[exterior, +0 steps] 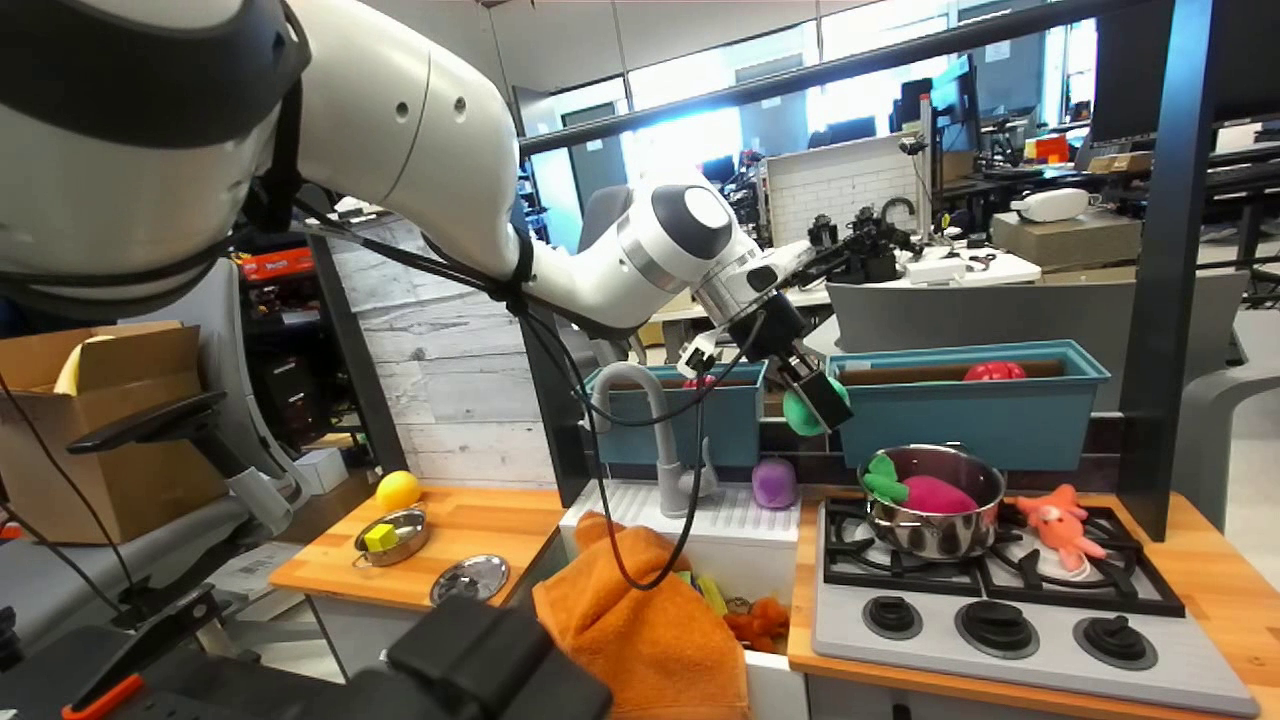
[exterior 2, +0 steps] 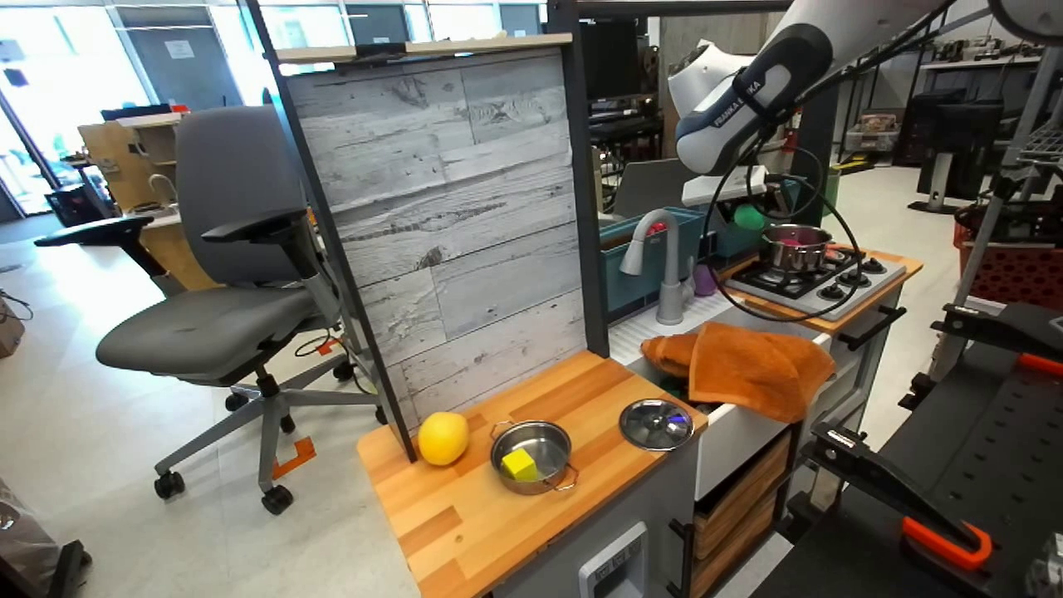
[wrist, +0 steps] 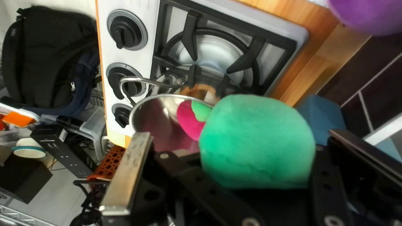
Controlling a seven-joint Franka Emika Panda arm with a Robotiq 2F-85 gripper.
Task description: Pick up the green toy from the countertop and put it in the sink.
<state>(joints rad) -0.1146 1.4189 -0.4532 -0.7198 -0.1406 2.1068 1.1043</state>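
A white robot arm (exterior: 430,130) reaches over a toy kitchen (exterior 2: 652,498), the green toy (exterior: 799,412) raised in midair, well above the wooden countertop (exterior 2: 490,531) and near a steel pot (exterior: 940,538) on the stove (exterior: 845,625). Both exterior views place the green toy at the arm's end; the wrist view, far closer, frames it between the fingers (wrist: 127,175) of the gripper (wrist: 238,133), which pinches it, and shows a pink plush (wrist: 187,121) in the pot beyond. That view alone takes in a black bag (wrist: 50,62) past the stove's knobs (wrist: 127,29). In an exterior view, the white sink (exterior: 765,562) lies apart from the toy, partly covered by an orange towel (exterior: 650,630), with an orange object (exterior: 765,618) visible inside beside the cloth (its shape is hard to make out). In an exterior view, a grey office chair (exterior 2: 241,183) appears nearly whole beside the kitchen; a yellow cube (exterior 2: 519,465) sits in a small pan (exterior 2: 550,442), and a round lid (exterior 2: 656,425) lies near the countertop's edge.
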